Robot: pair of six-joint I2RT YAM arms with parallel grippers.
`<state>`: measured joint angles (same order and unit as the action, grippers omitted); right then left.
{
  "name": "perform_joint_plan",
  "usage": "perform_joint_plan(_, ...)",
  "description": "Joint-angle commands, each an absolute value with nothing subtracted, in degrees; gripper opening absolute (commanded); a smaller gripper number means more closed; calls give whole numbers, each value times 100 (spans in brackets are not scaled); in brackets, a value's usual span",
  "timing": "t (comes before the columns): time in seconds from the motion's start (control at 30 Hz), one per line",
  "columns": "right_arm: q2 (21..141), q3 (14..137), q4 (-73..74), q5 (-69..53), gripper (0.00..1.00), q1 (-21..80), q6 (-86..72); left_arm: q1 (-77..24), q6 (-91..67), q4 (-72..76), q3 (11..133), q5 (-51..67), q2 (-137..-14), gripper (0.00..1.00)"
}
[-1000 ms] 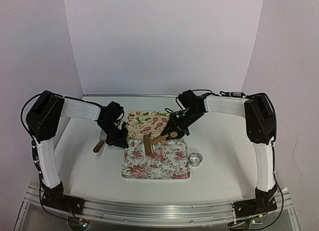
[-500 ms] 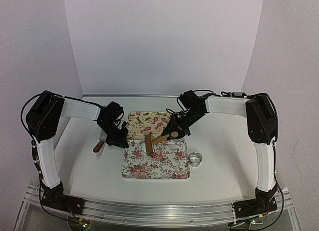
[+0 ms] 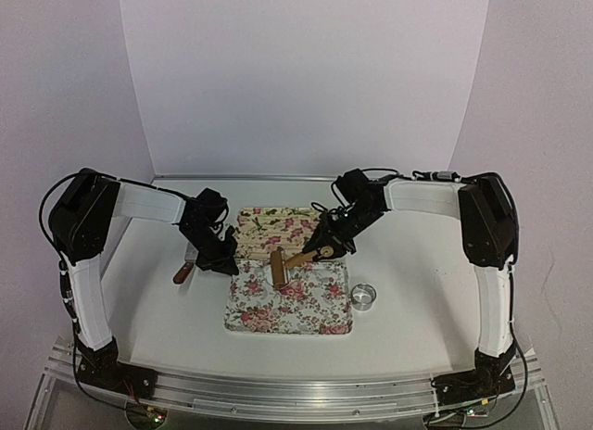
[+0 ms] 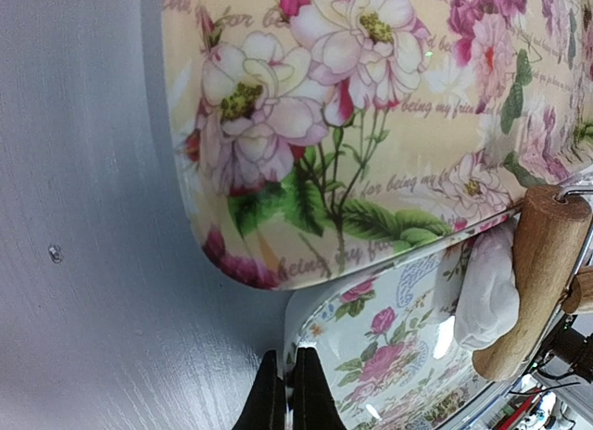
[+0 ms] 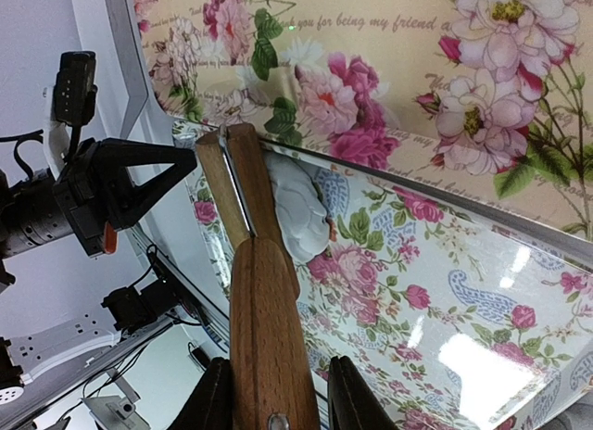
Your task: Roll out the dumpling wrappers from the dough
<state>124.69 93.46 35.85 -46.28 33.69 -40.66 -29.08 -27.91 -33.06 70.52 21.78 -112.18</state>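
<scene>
The near tray (image 3: 296, 309), a white one printed with pink roses, lies on the table (image 3: 417, 291), and everything here is placed from it. The dough (image 5: 298, 209) is a small, soft white lump on the near tray's floor, close to its far edge. It presses against the wooden barrel of the rolling pin (image 5: 243, 184) and is partly tucked under it. The left wrist view shows the same lump (image 4: 486, 296) touching the barrel's side. The pin's handle slants off toward the near tray's far right corner, where the right gripper (image 5: 278, 393) is clamped on it, one finger on each side of the wood. The left gripper (image 4: 289, 398) is at the near tray's far left corner with its fingers closed on the tray's rim. The far tray (image 3: 273, 224), cream with larger flowers, sits just beyond the near tray's far edge, and its near rim overlaps that edge. A shiny metal ring (image 3: 363, 297) stands on the table just off the near tray's right side. A red-handled tool (image 3: 182, 273) lies on the table to the near tray's left, beside the left gripper.
</scene>
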Motion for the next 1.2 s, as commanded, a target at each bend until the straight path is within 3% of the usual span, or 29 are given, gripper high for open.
perform_joint_plan(0.0, 13501, 8354, 6323, -33, 0, 3045, -4260, -2466, -2680, -3907, 6953, 853, -11481, 0)
perform_joint_plan(1.17, 13365, 7974, 6326, 325, 0, 2924, -4157, -2419, -2769, -3884, 6945, 853, -11471, 0)
